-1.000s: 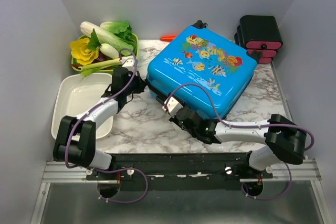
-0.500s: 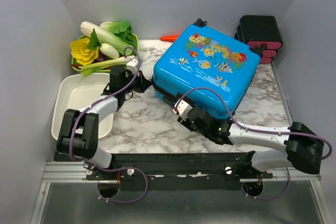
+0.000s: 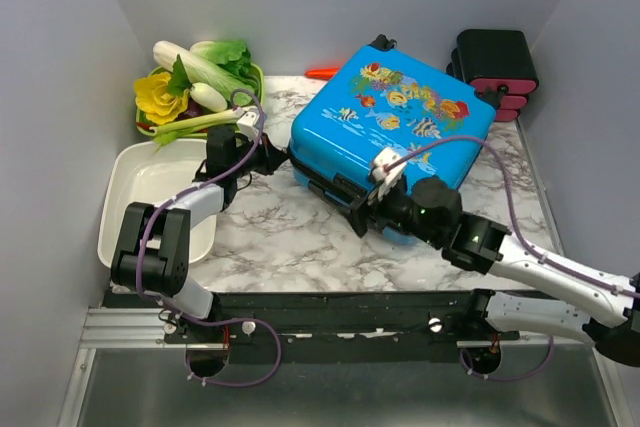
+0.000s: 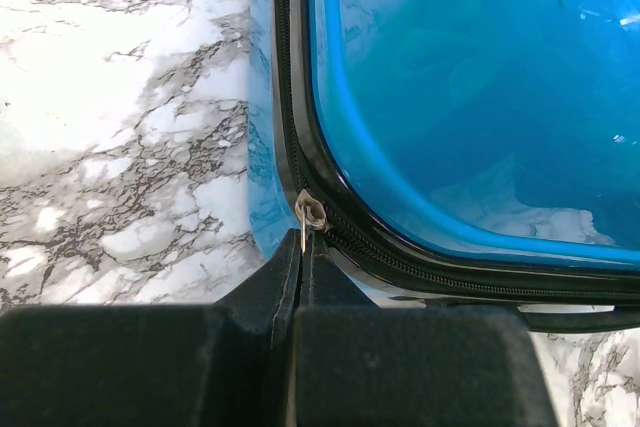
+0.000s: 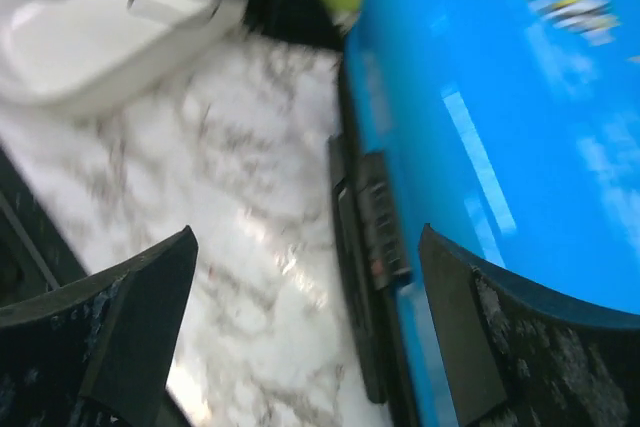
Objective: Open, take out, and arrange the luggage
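On the marble table [image 3: 270, 237], toward the back right, the luggage [image 3: 400, 127] lies flat with its printed blue shell facing up. Its left corner points at the white tray [image 3: 130, 197], and the black box with pink drawers [image 3: 495, 72] is just behind its right corner.

The left gripper [image 3: 272, 159] sits at that left corner. In its wrist view the fingers are pressed fully together [image 4: 300, 277], with the small metal zip pull [image 4: 305, 222] pinched between them where the zip bends round the corner of the case.

The right gripper [image 3: 362, 215] hovers at the near long side of the case with its jaws spread wide and nothing between them. Its wrist view, which is blurred, shows the two fingers [image 5: 308, 237] straddling the dark seam and a black fitting [image 5: 375, 227] on that edge, with no visible contact.

Judging by this, the task is at its first step. The two shells are still together, no grey lining or contents show, and nothing from the case lies on the table. How much of the zip is already undone cannot be told.

Most of the work is left: running the zip round, swinging the lid up, lifting the contents out and arranging them. The heap of vegetables [image 3: 195, 82] at the back left lies close beside the left gripper.
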You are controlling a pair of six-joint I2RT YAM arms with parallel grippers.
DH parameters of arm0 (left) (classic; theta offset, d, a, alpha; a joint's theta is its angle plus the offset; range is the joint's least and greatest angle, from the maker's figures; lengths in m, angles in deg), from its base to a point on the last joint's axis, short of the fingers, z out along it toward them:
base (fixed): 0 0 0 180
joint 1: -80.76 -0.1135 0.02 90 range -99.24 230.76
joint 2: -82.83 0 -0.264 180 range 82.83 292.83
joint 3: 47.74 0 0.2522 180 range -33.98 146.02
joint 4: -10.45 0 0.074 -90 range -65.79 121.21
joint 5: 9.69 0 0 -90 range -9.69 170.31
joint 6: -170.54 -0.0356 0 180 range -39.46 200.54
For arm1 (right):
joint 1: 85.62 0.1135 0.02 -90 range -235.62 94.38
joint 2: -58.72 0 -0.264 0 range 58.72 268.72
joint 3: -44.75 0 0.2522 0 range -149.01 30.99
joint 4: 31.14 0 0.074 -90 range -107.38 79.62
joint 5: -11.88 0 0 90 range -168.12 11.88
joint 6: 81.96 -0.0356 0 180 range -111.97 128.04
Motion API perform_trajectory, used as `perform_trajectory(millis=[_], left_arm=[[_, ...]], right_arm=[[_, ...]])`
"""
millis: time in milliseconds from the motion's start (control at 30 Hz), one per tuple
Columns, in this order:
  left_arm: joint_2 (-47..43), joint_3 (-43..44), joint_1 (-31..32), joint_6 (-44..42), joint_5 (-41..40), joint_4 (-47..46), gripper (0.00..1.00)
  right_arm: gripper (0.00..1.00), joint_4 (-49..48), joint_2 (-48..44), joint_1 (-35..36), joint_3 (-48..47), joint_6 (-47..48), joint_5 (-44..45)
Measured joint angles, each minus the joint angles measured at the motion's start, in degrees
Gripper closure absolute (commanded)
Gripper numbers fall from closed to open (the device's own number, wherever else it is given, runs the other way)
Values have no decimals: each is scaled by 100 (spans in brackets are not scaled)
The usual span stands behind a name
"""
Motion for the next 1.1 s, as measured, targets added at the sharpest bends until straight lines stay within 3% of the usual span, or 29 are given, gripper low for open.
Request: perform_trajectory(millis=[100,267,400,533,700,833,1033,1100], left_arm=[[2,-22,-2,28,11,-52,100],[2,-122,0,98,2,-240,100],[2,-190,2,181,-15,-387,100],[2,-192,13,234,-28,-396,100],[0,-192,61,229,-63,-374,100],[-26,-192,96,151,-144,-328,100],[-44,-184,122,79,-203,-264,100],[-44,-184,125,83,-208,-264,100]], right_arm=[[0,87,-68,-612,-654,-636,354],[0,468,138,-2953,-1464,-1939,640],[0,772,859,-4839,-1945,-2695,597],[0,1064,2013,-6107,-2702,-3362,289],[0,1506,3338,-6736,-3823,-3960,225],[1,1799,4282,-6760,-4857,-4264,509],[3,2247,5296,-6758,-5482,-4590,625],[13,2387,5624,-6758,-5685,-4607,608]])
